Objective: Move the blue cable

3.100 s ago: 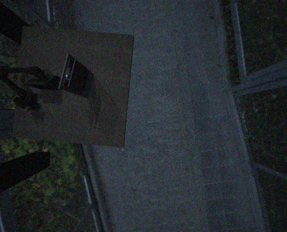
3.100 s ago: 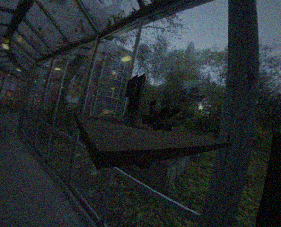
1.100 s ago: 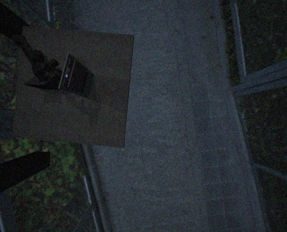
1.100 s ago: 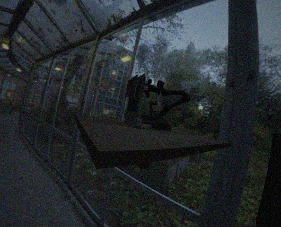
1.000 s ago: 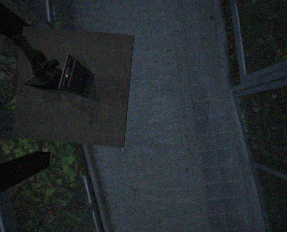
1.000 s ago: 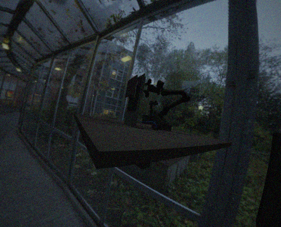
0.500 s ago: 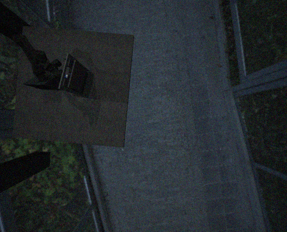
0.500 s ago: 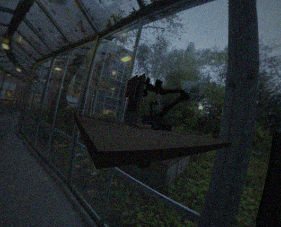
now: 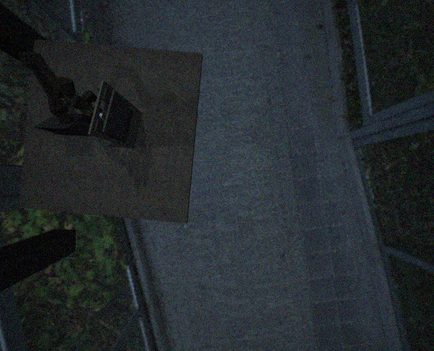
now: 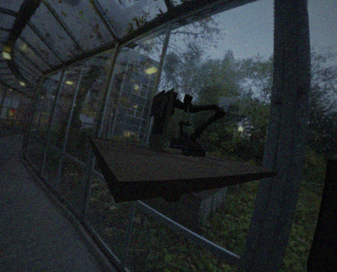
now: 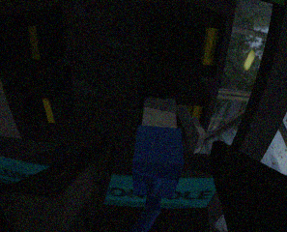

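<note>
The blue plug (image 11: 157, 154) with its pale front end sits in front of the dark server faces in the wrist view, over the right teal CONSOLE label (image 11: 196, 193). Its blue cable (image 11: 150, 216) runs down from it. Another teal CONSOLE label (image 11: 18, 169) shows at the left, partly covered. My gripper (image 11: 164, 147) is part open, its dark fingers on either side of the plug; no grip on it shows. The servers stand in the dark rack (image 9: 120, 118) (image 10: 162, 112), with the arm close to its front. The port openings are too dark to make out.
The rack and the arm (image 9: 60, 88) (image 10: 211, 112) stand on a brown table top (image 9: 164, 170) (image 10: 163, 169). Yellow marks (image 11: 210, 45) (image 11: 34, 43) show on the rack at both sides in the wrist view. The scene is very dark.
</note>
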`<state>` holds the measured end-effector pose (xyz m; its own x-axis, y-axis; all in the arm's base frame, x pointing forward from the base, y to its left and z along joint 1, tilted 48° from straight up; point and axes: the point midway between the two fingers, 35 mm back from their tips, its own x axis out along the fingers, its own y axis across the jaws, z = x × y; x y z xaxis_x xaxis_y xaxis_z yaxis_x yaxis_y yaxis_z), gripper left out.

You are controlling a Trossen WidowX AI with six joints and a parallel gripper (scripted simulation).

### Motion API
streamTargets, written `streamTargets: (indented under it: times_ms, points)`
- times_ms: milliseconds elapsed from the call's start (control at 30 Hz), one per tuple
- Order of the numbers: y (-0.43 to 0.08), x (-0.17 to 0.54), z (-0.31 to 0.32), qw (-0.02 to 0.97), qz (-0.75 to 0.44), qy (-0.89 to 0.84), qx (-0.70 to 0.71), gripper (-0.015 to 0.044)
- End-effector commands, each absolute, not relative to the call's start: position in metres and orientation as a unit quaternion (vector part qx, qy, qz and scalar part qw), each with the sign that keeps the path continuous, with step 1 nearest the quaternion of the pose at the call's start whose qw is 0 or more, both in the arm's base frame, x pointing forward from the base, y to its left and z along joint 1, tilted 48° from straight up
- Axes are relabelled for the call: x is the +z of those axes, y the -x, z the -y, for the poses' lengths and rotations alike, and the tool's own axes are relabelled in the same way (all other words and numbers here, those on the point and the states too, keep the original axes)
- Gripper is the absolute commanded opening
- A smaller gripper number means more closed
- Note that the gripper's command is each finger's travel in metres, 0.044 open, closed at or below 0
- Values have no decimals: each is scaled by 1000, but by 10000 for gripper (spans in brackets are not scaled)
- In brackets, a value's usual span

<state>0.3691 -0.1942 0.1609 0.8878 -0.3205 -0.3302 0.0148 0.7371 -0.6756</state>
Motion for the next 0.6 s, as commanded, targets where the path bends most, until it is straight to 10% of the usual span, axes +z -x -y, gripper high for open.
streamTargets:
  times_ms: [0, 567]
  points:
    - [-376, 161, 195, 907, -216, 350, -94, 239]
    - [-382, 158, 195, 906, -217, 351, -92, 179]
